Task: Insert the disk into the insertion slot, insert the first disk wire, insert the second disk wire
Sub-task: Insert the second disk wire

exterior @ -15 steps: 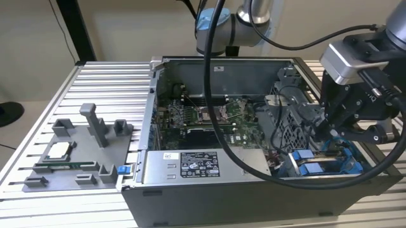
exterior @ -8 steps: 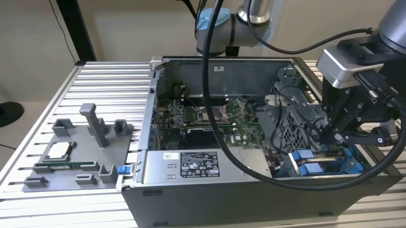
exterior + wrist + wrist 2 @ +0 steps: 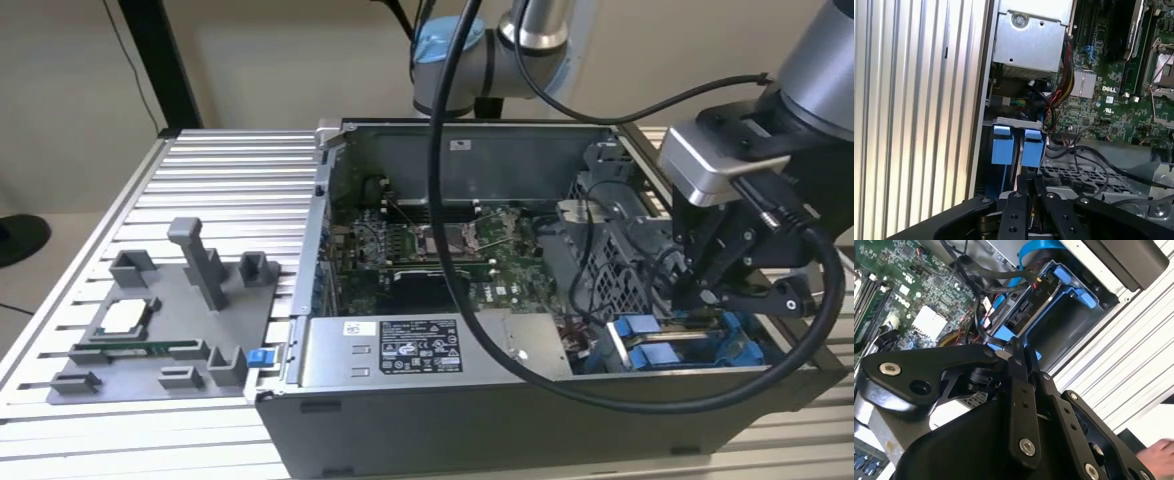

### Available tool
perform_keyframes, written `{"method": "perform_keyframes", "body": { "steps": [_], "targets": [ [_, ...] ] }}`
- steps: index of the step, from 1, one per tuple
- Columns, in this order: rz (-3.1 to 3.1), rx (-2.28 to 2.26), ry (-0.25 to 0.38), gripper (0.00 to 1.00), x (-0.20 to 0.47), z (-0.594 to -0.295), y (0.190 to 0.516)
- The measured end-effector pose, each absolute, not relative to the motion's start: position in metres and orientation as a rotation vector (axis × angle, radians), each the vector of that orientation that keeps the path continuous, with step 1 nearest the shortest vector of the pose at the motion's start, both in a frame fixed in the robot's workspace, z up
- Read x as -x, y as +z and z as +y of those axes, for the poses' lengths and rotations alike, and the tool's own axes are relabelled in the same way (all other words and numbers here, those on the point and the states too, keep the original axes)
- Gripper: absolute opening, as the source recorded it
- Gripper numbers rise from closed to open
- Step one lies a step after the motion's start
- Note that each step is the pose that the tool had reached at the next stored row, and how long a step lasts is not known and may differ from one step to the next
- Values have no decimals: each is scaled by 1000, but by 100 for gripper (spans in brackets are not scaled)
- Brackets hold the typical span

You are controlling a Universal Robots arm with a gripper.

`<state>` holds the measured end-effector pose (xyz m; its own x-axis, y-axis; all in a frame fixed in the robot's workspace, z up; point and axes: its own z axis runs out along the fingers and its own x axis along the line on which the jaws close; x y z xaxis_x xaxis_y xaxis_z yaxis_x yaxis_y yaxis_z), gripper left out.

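The disk's blue carrier (image 3: 1004, 322) sits in the insertion slot (image 3: 607, 265), a bay of grey perforated metal at the case's front corner on the exterior view's right. Its blue tabs (image 3: 1003, 145) show in the first wrist view, and a dark connector face (image 3: 1021, 310) shows between the blue rails. Black wires (image 3: 989, 275) loop over the carrier, one running down to my fingertips. My gripper (image 3: 1018, 346) hangs just above the carrier's end with its fingers (image 3: 1019, 200) pressed together. I cannot tell whether a wire end is pinched between them. In the exterior view the gripper (image 3: 705, 292) is low inside the bay.
The open computer case (image 3: 320, 200) stands on a ribbed aluminium table (image 3: 214, 190). A grey labelled power-supply box (image 3: 420, 345) lies beside the bay, the green motherboard (image 3: 441, 255) behind it. A grey fixture tray (image 3: 147, 330) sits at the exterior view's left. A person's hand (image 3: 1159, 455) is near the table.
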<state>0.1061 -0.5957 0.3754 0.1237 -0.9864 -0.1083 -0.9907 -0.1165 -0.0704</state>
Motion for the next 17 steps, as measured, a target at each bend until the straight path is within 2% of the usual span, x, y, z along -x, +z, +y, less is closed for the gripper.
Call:
{"method": "perform_keyframes", "body": {
  "steps": [17],
  "targets": [
    [1945,2270,-4,0,-117,-594,357]
  ]
}}
